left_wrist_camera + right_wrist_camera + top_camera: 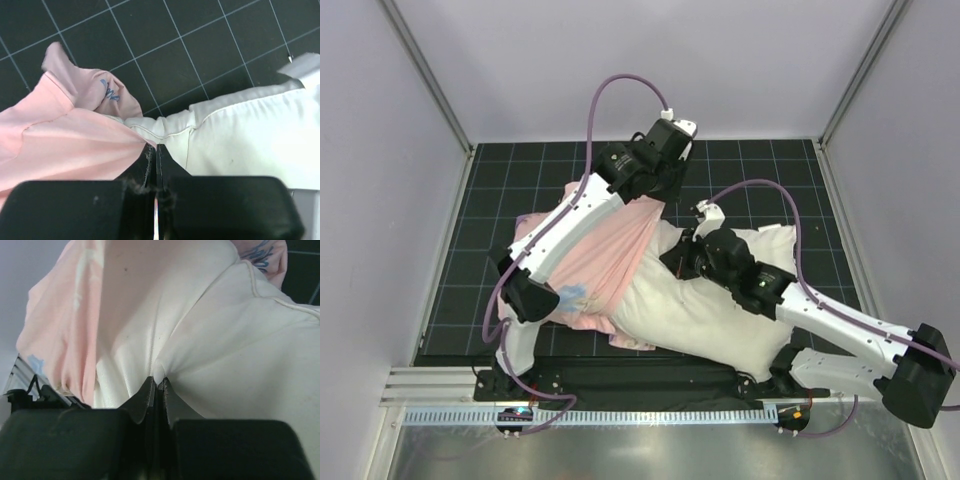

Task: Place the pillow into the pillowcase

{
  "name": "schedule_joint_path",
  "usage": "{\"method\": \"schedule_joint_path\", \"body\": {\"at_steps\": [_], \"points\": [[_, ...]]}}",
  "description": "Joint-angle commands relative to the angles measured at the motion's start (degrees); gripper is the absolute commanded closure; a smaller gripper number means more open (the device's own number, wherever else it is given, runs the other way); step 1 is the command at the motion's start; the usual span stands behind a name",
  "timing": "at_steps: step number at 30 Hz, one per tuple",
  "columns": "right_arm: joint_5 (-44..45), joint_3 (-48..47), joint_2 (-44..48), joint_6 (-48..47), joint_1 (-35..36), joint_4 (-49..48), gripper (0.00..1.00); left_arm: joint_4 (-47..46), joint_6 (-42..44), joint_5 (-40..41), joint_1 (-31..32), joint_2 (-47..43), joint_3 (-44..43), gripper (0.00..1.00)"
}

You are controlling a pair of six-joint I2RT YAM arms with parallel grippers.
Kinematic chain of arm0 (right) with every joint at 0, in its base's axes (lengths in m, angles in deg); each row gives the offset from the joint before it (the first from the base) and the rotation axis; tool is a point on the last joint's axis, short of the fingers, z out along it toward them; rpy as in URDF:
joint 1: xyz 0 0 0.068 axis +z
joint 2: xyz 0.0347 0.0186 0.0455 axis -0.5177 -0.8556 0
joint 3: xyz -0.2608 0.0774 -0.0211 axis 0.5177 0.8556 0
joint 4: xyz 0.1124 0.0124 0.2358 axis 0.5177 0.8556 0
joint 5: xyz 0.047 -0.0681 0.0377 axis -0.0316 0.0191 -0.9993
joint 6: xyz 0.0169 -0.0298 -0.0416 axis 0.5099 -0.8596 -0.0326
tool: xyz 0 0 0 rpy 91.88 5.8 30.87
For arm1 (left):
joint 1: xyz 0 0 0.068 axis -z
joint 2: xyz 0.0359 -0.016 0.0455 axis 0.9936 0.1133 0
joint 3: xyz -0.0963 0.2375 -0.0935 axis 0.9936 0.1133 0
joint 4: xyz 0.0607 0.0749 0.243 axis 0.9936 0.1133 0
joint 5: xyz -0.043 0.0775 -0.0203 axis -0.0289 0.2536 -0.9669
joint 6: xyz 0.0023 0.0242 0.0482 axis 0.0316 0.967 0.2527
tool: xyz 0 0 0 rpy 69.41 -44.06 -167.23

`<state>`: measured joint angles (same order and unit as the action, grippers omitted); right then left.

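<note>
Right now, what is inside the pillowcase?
One end of the pillow sits inside the pillowcase; the rest sticks out bare. How deep it reaches is hidden by the pink fabric.

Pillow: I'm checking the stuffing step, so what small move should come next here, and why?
Probably the right gripper, shut on a pinch of the pillow, should push it a little further into the pillowcase, whose edge the left gripper seems to hold up. Much of the pillow lies outside the case, to its right.
</note>
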<state>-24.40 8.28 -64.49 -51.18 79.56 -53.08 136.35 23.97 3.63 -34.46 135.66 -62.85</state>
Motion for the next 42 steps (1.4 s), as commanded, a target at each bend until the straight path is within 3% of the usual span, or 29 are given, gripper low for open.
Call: {"method": "schedule_joint_path", "body": {"at_steps": [1, 3, 5, 6, 8, 10, 11, 16, 20, 22, 26, 27, 31, 37, 40, 42], "points": [[1.97, -4.02, -0.91, 1.58, 1.98, 3.80, 0.96, -5.52, 2.69, -5.48, -0.34, 0.40, -0.25, 1.00], [2.60, -6.04, -1.62, 0.44, 1.98, 5.73, 0.96, -5.09, 3.76, -4.44, -0.26, -0.73, 4.56, 1.00], [6.45, -7.98, -2.15, 0.08, 1.89, 8.89, 0.87, -5.08, 3.85, 0.10, -0.26, -2.67, 9.32, 0.98], [7.43, -9.47, -2.06, -0.79, 1.81, 11.78, 0.77, -5.08, 3.76, 1.53, -0.26, -5.29, 14.65, 0.97], [10.75, -10.45, -0.84, -1.06, 1.72, 15.57, 0.42, -6.48, 2.71, 6.18, -0.17, -8.29, 19.78, 0.92], [12.79, -10.98, 0.65, -1.15, 1.20, 17.69, 0.18, -7.98, 1.92, 9.18, 0.00, -13.02, 26.27, 0.84], [14.62, -10.98, 2.31, -0.89, 0.84, 20.48, 0.15, -8.24, 1.83, 11.98, 0.09, -14.61, 27.87, 0.80], [15.87, -9.06, 8.47, 0.78, -4.60, 27.53, 0.07, -7.37, 1.91, 17.35, 1.67, -20.16, 31.84, 0.47], [13.51, -6.50, 14.10, 1.23, -14.60, 33.15, 0.03, -3.17, 0.95, 22.72, 4.22, -22.44, 32.28, 0.38], [9.75, -4.92, 17.44, 0.26, -16.21, 33.87, 0.03, -2.27, -0.72, 24.56, 5.89, -23.68, 33.24, 0.34], [-2.04, -1.06, 21.92, -3.25, -16.13, 30.72, 0.03, -2.27, -4.75, 24.84, 9.14, -29.65, 39.65, 0.25], [-3.01, 0.08, 22.37, -3.26, -16.21, 30.80, 0.02, -3.40, -5.63, 24.14, 9.84, -32.70, 43.93, 0.16], [-2.32, 1.41, 22.46, -2.12, -16.04, 32.99, 0.01, -6.22, -12.65, 21.32, 13.97, -39.84, 55.62, 0.11], [-14.61, 4.14, 27.20, -4.30, -13.23, 28.25, 0.01, -7.19, -21.54, 22.46, 19.68, -51.51, 68.74, 0.00], [-16.21, 1.68, 24.84, -5.63, -7.80, 29.39, 0.00, -8.60, -25.32, 21.50, 22.85, -55.13, 73.67, 0.00], [-9.75, -0.33, 21.60, -5.54, 0.72, 30.70, 0.00, -9.56, -27.08, 21.32, 22.86, -55.41, 76.48, 0.00]]}}
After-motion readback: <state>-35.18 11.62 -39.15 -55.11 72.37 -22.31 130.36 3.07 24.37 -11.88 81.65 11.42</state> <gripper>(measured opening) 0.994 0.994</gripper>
